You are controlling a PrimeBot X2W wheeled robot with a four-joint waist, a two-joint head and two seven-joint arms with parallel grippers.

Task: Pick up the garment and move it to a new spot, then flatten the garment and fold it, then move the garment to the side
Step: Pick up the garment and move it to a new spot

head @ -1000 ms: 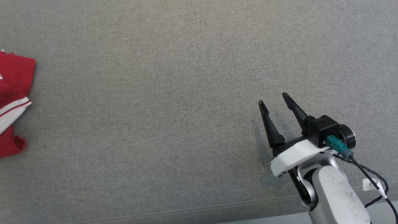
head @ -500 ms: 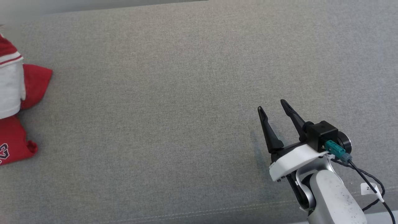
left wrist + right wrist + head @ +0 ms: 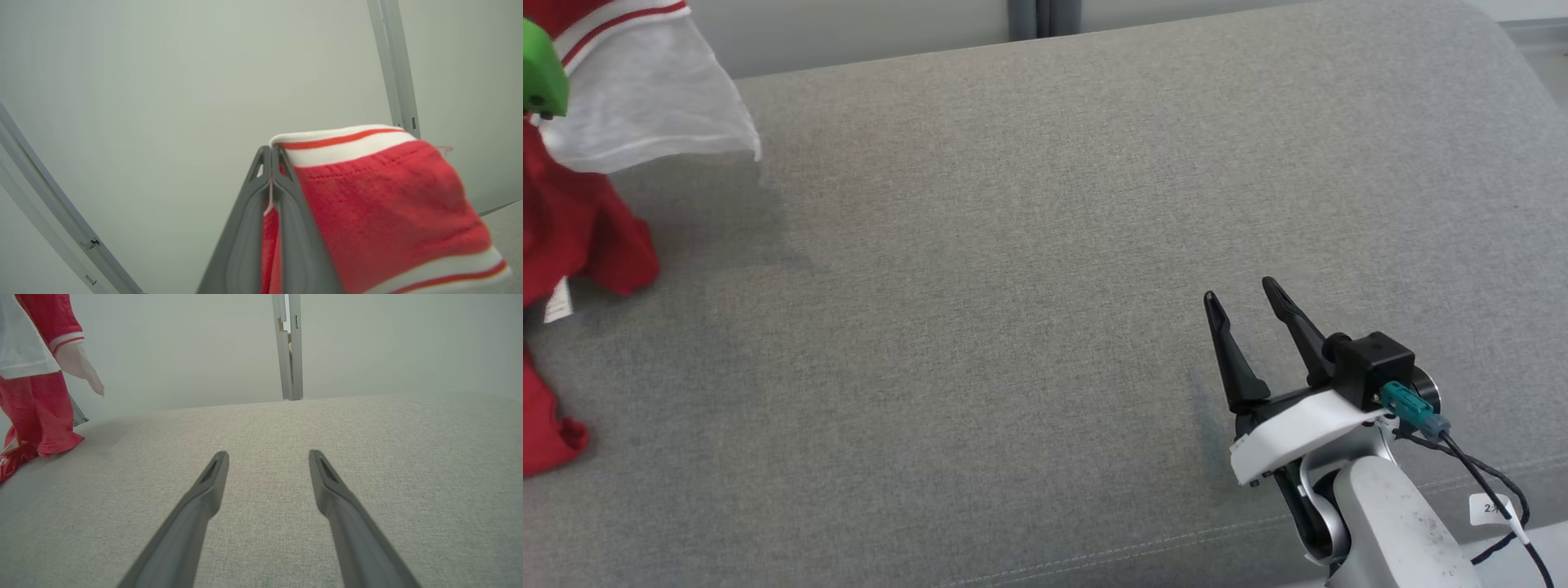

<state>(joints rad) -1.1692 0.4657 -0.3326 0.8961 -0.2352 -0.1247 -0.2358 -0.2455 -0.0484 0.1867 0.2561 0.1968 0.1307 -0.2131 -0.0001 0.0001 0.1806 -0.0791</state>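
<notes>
A red garment [image 3: 580, 237] with white, red-striped trim hangs at the far left of the head view, its lower part resting on the grey cushion [image 3: 1045, 245]. In the left wrist view my left gripper [image 3: 271, 153] is shut on the garment [image 3: 380, 204], a strip of cloth pinched between its fingers and the rest draped to the right. The right wrist view shows the garment [image 3: 39, 408] hanging at the far left, its bottom touching the cushion. My right gripper [image 3: 1245, 294] stands open at the lower right, low over the bare cushion, with nothing between its fingers [image 3: 212, 477].
A pale wall runs behind the cushion, with a grey vertical post [image 3: 1045, 16] at its middle. The cushion's seam and front edge [image 3: 1094, 563] run along the bottom. A green part [image 3: 539, 77] shows at the upper left beside the garment.
The garment has been lifted: from lying crumpled at the left edge it now hangs higher with its white panel spread. The head camera tilted up, bringing the wall into view. My right gripper stays open.
</notes>
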